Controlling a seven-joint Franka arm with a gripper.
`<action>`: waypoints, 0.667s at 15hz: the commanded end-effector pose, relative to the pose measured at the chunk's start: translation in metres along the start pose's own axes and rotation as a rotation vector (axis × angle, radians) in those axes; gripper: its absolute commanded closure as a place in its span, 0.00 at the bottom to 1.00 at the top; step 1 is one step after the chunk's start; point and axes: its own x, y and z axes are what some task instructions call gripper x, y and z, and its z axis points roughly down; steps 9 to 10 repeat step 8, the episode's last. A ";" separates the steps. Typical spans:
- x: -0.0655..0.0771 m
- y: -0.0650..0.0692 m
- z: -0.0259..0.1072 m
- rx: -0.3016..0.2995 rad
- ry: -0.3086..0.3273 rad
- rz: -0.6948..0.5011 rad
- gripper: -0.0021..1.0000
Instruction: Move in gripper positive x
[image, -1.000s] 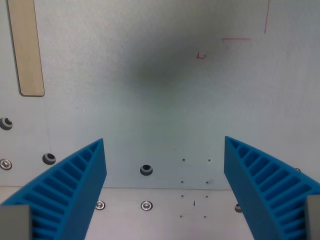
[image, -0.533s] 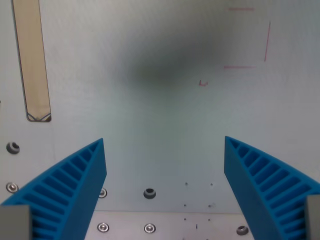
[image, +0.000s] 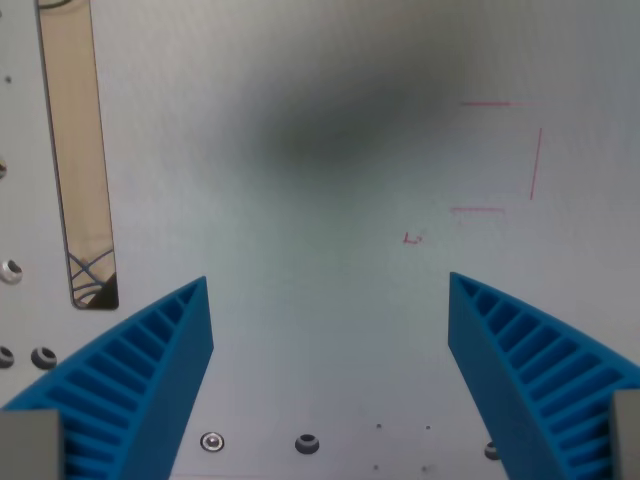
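**Jaws wide and empty, view sliding forward over the plate**

My jaws stand well apart with nothing between them; the gripper (image: 330, 300) hangs over bare pale tabletop (image: 330, 200), its two blue ribbed fingers (image: 140, 380) framing the lower corners of the wrist view.

What has changed is the whole scene, not any object in it. Over the last second everything on the plate has slid down the picture: the long slot (image: 80, 160) at the wrist view's left now reaches far lower, the faint red pen marks (image: 500, 155) at the right have dropped from the top edge to mid-height, and the dark bolt hole (image: 307, 443) has sunk almost to the bottom edge. Since all of it shifted together, I read that as the camera travelling, not the things.

There is no object to fetch here; the task's thing is the gripper itself. I judge the commanded translation is under way.
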 end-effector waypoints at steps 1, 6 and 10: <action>0.017 0.003 -0.003 -0.012 -0.034 0.002 0.00; 0.042 0.003 -0.002 -0.012 -0.034 0.002 0.00; 0.052 0.003 -0.002 -0.012 -0.034 0.002 0.00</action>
